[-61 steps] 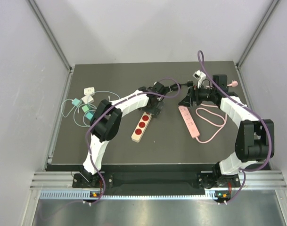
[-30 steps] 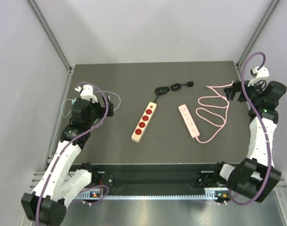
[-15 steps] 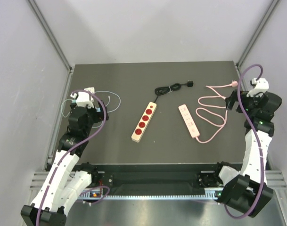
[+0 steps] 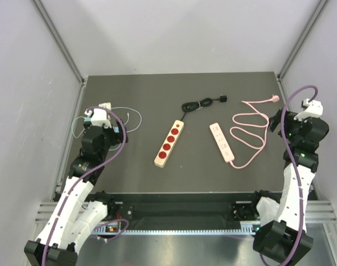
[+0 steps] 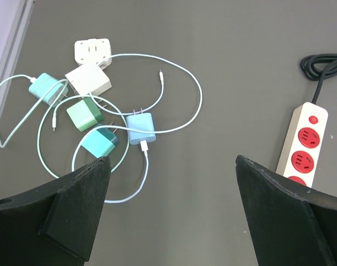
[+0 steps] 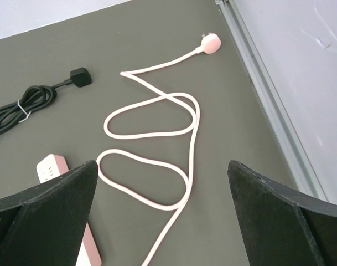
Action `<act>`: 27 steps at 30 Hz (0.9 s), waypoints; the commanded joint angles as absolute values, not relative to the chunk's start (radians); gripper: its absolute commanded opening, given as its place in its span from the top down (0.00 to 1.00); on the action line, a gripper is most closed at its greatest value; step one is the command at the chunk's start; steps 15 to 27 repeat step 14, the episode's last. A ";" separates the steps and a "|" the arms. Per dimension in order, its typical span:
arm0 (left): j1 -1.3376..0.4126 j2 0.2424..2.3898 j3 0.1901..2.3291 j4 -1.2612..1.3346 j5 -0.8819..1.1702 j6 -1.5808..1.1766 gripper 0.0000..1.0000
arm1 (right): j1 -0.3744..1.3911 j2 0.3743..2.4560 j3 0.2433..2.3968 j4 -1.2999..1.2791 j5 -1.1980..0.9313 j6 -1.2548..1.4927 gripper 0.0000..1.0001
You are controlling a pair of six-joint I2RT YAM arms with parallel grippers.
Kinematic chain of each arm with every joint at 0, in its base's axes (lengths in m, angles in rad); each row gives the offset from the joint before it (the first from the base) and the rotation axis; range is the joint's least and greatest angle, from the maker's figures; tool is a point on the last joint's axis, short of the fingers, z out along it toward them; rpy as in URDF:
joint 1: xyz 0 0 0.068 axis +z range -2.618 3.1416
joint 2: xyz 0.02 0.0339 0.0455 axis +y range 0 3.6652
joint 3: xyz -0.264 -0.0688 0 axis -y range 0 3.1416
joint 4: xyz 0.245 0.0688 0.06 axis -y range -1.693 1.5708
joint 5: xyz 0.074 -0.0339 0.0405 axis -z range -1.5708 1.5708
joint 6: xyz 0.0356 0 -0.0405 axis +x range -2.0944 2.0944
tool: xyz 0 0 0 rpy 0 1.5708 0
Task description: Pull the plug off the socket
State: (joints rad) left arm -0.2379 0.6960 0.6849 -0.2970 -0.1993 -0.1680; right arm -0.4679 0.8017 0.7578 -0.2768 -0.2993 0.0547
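- While its fingers stand spread wide with nothing between them, the left gripper (image 5: 172, 162) hovers over the left side of the dark table (image 4: 157, 183)
- Just beyond it lies a heap of chargers (image 5: 91, 119), white, green, teal and pale blue, with thin pale cables looped around them
- Off to its right sits a cream power strip (image 5: 302, 147) with red sockets, its black cord (image 5: 323, 64) bundled at the far end and the black plug (image 4: 223, 100) lying loose on the table
- Likewise released and empty, the right gripper (image 6: 161, 164) hangs over the table's right side
- Under it a pink cord (image 6: 157, 133) snakes in loops from the pink power strip (image 4: 222, 142) to a pink plug (image 6: 212, 42), which lies free near the right rail, well apart from both strips
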 commanded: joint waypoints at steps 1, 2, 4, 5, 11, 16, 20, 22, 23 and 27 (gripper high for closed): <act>-0.244 0.687 0.676 -0.275 -0.210 -0.149 0.01 | -0.472 0.793 0.762 -0.242 -0.264 0.077 0.00; -0.245 0.689 0.676 -0.275 -0.212 -0.149 0.01 | -0.472 0.790 0.761 -0.242 -0.258 0.075 0.00; -0.245 0.687 0.676 -0.275 -0.213 -0.147 0.01 | -0.472 0.785 0.753 -0.239 -0.252 0.071 0.00; -0.245 0.686 0.676 -0.275 -0.216 -0.147 0.01 | -0.472 0.782 0.752 -0.238 -0.250 0.064 0.00; -0.247 0.680 0.673 -0.276 -0.229 -0.146 0.01 | -0.472 0.792 0.749 -0.236 -0.242 0.061 0.00; -0.247 0.680 0.675 -0.273 -0.232 -0.144 0.01 | -0.472 0.798 0.744 -0.222 -0.245 0.035 0.00; -0.247 0.680 0.675 -0.273 -0.232 -0.144 0.01 | -0.472 0.798 0.744 -0.222 -0.245 0.035 0.00; -0.247 0.680 0.675 -0.273 -0.232 -0.144 0.01 | -0.472 0.798 0.744 -0.222 -0.245 0.035 0.00; -0.247 0.680 0.675 -0.273 -0.232 -0.144 0.01 | -0.472 0.798 0.744 -0.222 -0.245 0.035 0.00; -0.247 0.680 0.675 -0.273 -0.232 -0.144 0.01 | -0.472 0.798 0.744 -0.222 -0.245 0.035 0.00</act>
